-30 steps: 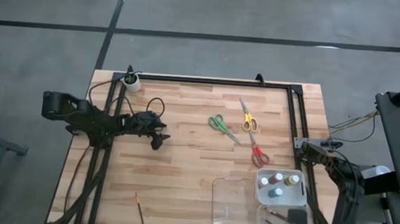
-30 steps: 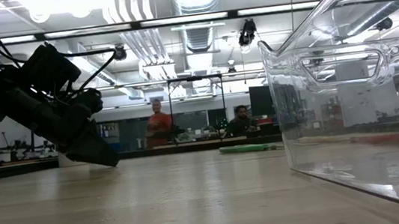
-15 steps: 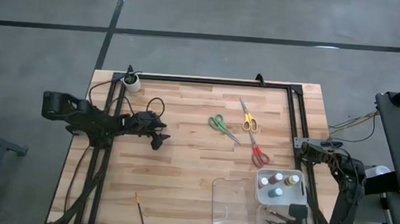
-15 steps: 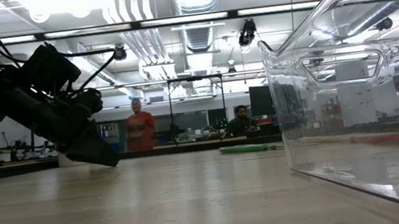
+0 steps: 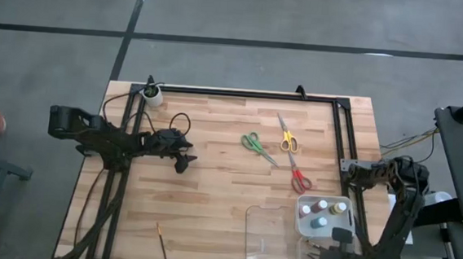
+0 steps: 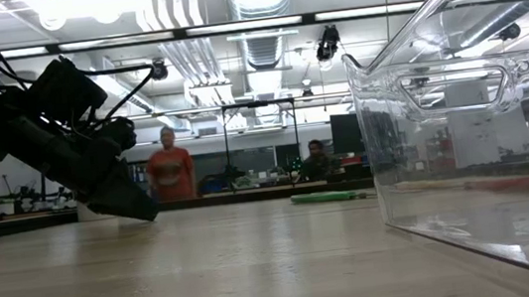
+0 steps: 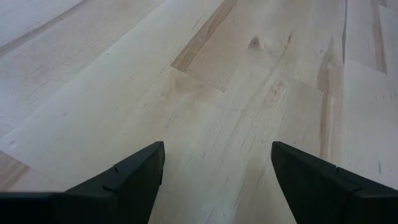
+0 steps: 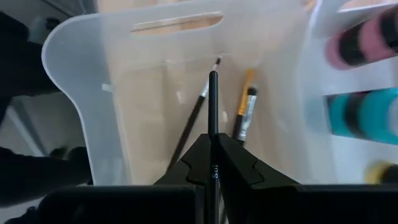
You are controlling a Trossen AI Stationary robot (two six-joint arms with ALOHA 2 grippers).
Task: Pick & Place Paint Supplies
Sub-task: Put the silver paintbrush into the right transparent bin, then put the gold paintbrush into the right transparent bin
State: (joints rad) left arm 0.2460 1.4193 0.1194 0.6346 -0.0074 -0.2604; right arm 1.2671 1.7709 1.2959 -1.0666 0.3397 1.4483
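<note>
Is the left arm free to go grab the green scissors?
Probably yes. The left gripper is open and empty, and only bare table lies between it and the green scissors; whether it stretches that far is uncertain.

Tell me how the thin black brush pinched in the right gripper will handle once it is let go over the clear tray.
The thin black brush looks stiff and light: it juts straight from the shut right gripper without sagging. Being slim and round, it may roll on the clear plastic tray floor, probably stopping against the three brushes already lying there.
</note>
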